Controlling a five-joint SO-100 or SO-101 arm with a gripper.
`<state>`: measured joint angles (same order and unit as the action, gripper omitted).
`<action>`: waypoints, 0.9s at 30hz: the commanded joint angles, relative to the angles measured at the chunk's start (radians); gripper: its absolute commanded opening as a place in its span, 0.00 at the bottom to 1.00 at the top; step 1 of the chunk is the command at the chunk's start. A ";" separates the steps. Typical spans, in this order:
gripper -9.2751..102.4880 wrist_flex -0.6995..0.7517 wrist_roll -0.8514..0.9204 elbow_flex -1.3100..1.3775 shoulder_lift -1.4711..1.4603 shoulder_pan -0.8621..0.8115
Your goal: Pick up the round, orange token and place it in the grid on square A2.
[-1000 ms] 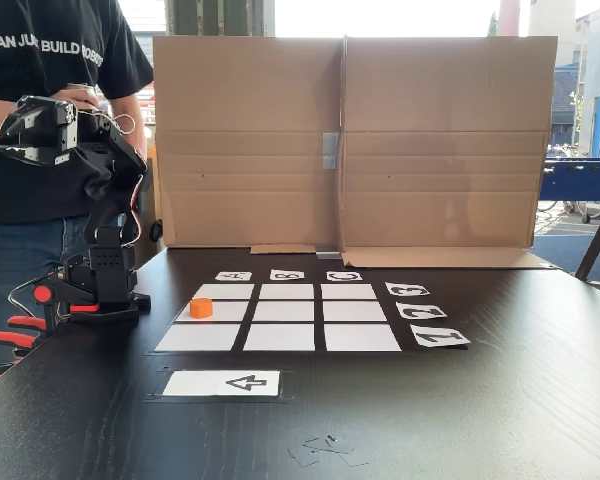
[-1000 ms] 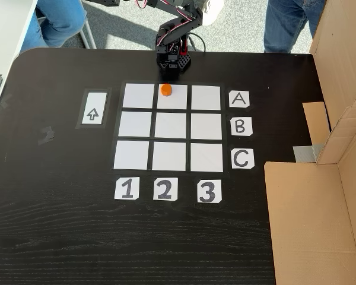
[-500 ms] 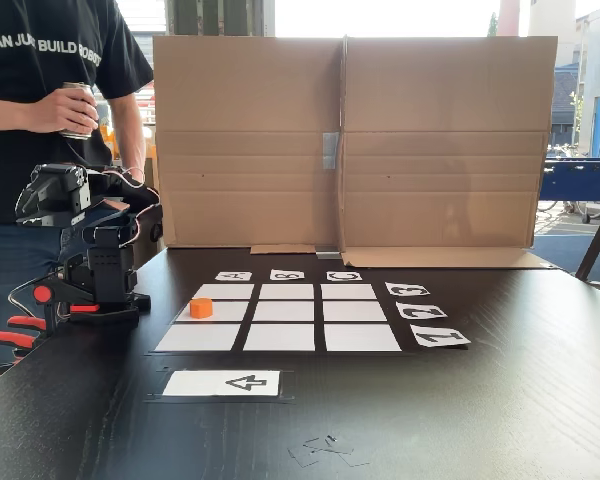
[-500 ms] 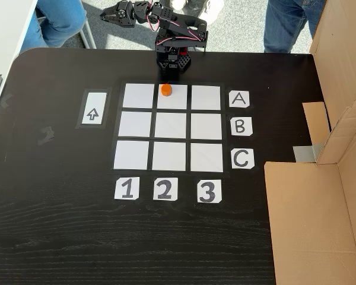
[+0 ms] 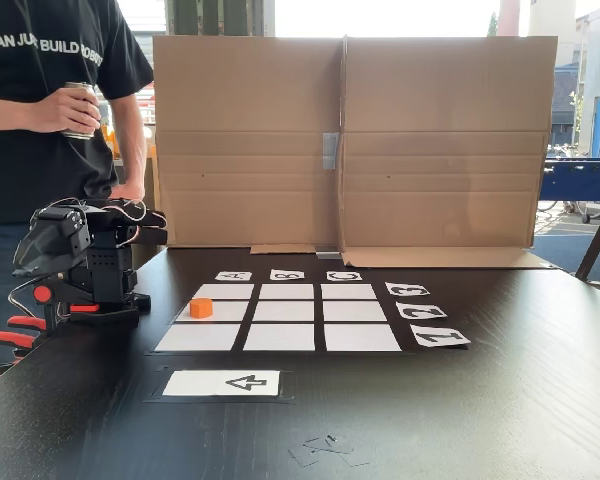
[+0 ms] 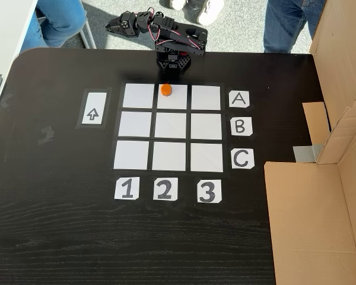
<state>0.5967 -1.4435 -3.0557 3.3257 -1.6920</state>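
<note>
The hand (image 6: pixel 114 24) had folded back and down over the last second: a second back the arm stood tall with the hand high near the person's chest, half a second back it was halfway down, and now it lay tucked low over the base (image 5: pixel 100 290), off the far edge of the worktop (image 5: pixel 500 400) in the overhead-style fixed view. Its fingers were closed. It carried nothing orange.

The token (image 6: pixel 165 89) hadn't moved across the three samples. It sat on the grid (image 6: pixel 134 124), in the middle cell of the row in line with the A label (image 6: pixel 239 99) and in the column above the 2 label (image 6: pixel 165 189). That cell is square A2 (image 6: pixel 177 102). The token rested toward the far edge of the cell, inside the white paper, upright. In the low fixed view it showed as token (image 5: pixel 201 308) on the left column's middle cell, just right of the base.

Judgement: placement looked done, arm was retracting to its rest pose. Nothing left but to park. Only risk would be a late arm swing clipping the token, since the base sat near that cell.

Further out: arrow card (image 6: pixel 93 108) left of the grid, untouched; cardboard screen (image 5: pixel 350 140) along the far side; a person (image 5: pixel 40 110) holding a can (image 5: pixel 80 108) behind the arm.
</note>
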 commanded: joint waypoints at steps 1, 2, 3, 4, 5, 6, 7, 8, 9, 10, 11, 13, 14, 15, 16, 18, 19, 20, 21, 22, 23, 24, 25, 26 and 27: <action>0.09 0.043 -0.020 -0.003 0.003 -0.009; 0.09 0.055 -0.028 -0.003 0.003 -0.012; 0.09 0.055 -0.037 -0.003 0.005 -0.017; 0.09 0.055 -0.043 -0.003 0.005 -0.021; 0.09 0.058 -0.046 -0.003 0.005 -0.025; 0.09 0.064 -0.048 -0.003 0.005 -0.028; 0.09 0.075 -0.049 -0.003 0.005 -0.028; 0.09 0.084 -0.049 -0.003 0.005 -0.028; 0.09 0.084 -0.052 -0.003 0.005 -0.028; 0.09 0.084 -0.054 -0.003 0.005 -0.028; 0.09 0.084 -0.057 -0.003 0.005 -0.028; 0.09 0.084 -0.058 -0.003 0.005 -0.031; 0.09 0.084 -0.058 -0.003 0.005 -0.031; 0.09 0.084 -0.058 -0.003 0.005 -0.031; 0.09 0.084 -0.058 -0.003 0.003 -0.031; 0.09 0.084 -0.060 -0.003 0.003 -0.031; 0.09 0.084 -0.060 -0.003 0.003 -0.031; 0.09 0.084 -0.060 -0.003 0.003 -0.031; 0.09 0.084 -0.060 -0.003 0.003 -0.029; 0.09 0.084 -0.060 -0.003 0.003 -0.029; 0.09 0.084 -0.060 -0.003 0.003 -0.029; 0.09 0.084 -0.060 -0.003 0.003 -0.029; 0.09 0.084 -0.060 -0.003 0.003 -0.029; 0.09 0.084 -0.060 -0.003 0.003 -0.029; 0.09 0.084 -0.060 -0.003 0.003 -0.029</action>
<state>0.6796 -1.4956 -3.0557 3.3195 -1.7135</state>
